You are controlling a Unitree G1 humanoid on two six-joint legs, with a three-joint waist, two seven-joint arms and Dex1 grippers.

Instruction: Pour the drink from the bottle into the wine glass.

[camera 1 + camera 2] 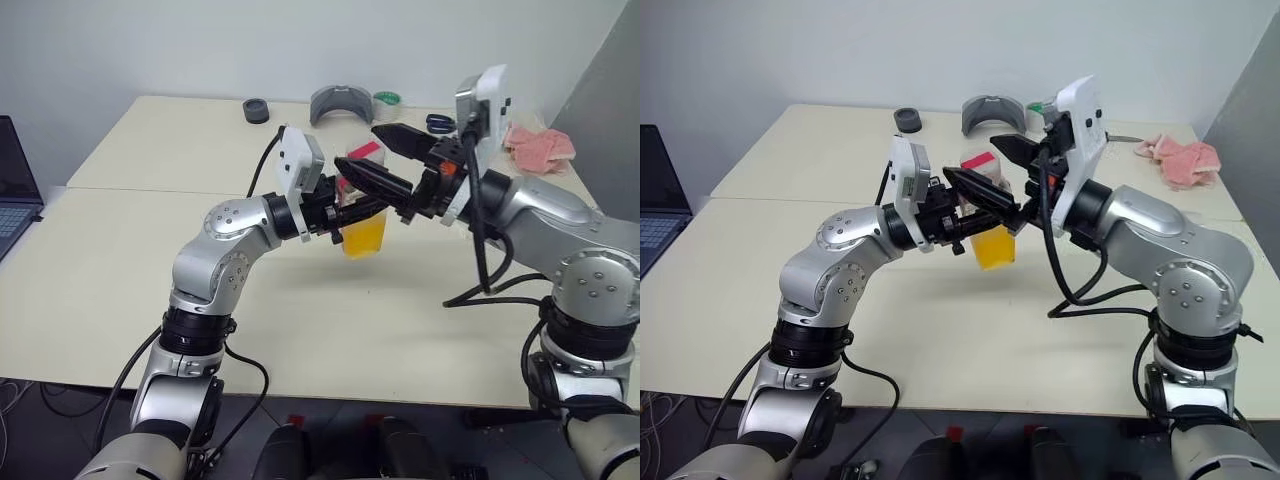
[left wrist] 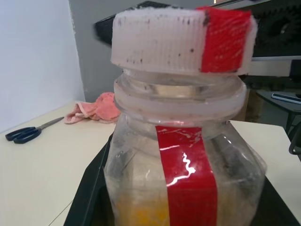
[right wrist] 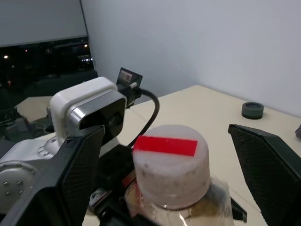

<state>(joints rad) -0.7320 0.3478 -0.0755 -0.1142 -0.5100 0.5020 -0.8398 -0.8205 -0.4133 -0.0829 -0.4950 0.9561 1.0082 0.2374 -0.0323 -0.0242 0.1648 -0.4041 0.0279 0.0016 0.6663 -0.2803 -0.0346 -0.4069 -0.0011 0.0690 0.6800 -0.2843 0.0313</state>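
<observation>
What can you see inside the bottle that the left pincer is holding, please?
Orange-yellow drink fills the lower part of the bottle. The cap is on. The left pincer and the red label stripe hide some of its walls.

A pale cream tabletop [image 1: 150, 300] carries everything; a seam runs across it from left to right, splitting a far section from a near one. Near the far edge lie several small things: a dark round puck [image 1: 256, 110] towards the far left, a grey curved holder [image 1: 340, 103] just to its right, and a green tape roll [image 1: 386, 99] beside that. Blue-handled scissors [image 1: 439, 123] rest further right, also near the far edge. A crumpled pink cloth [image 1: 538, 146] sits by the far right corner. At the left edge, part of a laptop [image 1: 14, 190] shows; whether it rests on this tabletop cannot be told.
</observation>
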